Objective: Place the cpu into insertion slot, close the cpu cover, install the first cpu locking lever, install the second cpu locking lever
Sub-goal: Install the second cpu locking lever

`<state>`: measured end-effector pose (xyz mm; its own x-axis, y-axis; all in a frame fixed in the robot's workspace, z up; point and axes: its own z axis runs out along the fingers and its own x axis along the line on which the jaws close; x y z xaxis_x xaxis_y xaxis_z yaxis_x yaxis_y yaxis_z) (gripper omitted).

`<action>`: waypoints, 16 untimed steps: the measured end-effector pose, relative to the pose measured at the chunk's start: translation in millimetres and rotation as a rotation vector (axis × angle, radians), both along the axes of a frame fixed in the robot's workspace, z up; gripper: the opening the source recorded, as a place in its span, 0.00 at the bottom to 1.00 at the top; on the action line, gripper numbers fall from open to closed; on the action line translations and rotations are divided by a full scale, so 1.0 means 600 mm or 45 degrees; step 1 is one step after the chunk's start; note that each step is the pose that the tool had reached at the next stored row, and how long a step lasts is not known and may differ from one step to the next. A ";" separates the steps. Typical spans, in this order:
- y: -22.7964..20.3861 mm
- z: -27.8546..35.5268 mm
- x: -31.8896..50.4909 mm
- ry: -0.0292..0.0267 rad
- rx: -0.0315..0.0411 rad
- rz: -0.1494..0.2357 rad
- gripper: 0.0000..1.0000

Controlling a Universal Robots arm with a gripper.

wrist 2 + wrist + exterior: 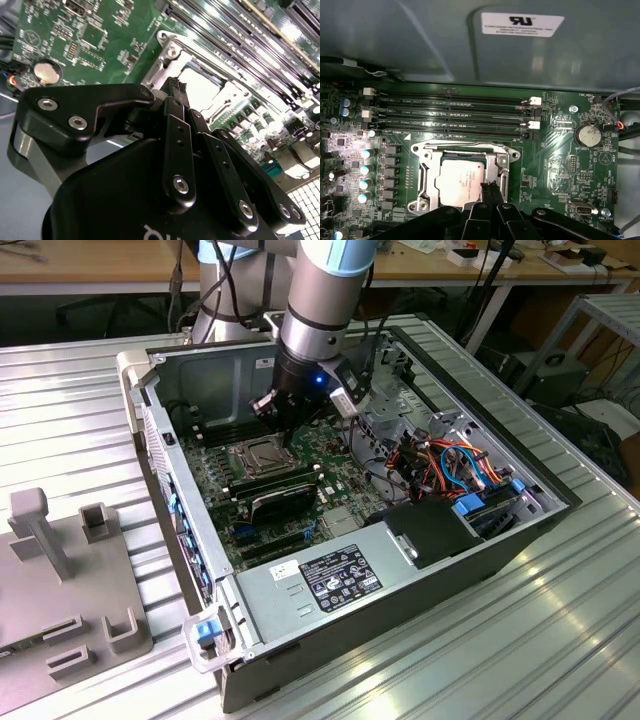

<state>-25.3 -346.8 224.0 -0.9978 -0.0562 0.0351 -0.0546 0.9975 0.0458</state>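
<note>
cpu (456, 181) seated in insertion slot (427, 172) | gripper (490, 192) clenched, empty, fingertips at cpu cover (501, 162) edge | press straight down (avoid sliding across the chip)

No readable print on the chip

1. We see the cpu (457, 181), a flat square chip with a silver-grey top, lying level inside the slot (422, 172) on the green board.
2. The slot's thin silver rim surrounds the chip.
3. The cover (501, 162), a silver frame plate, lies around the chip; whether it is latched we cannot tell.
</note>
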 end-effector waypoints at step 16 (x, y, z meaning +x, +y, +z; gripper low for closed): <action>0.0000 -0.001 0.002 -0.0001 0.0000 0.000 0.11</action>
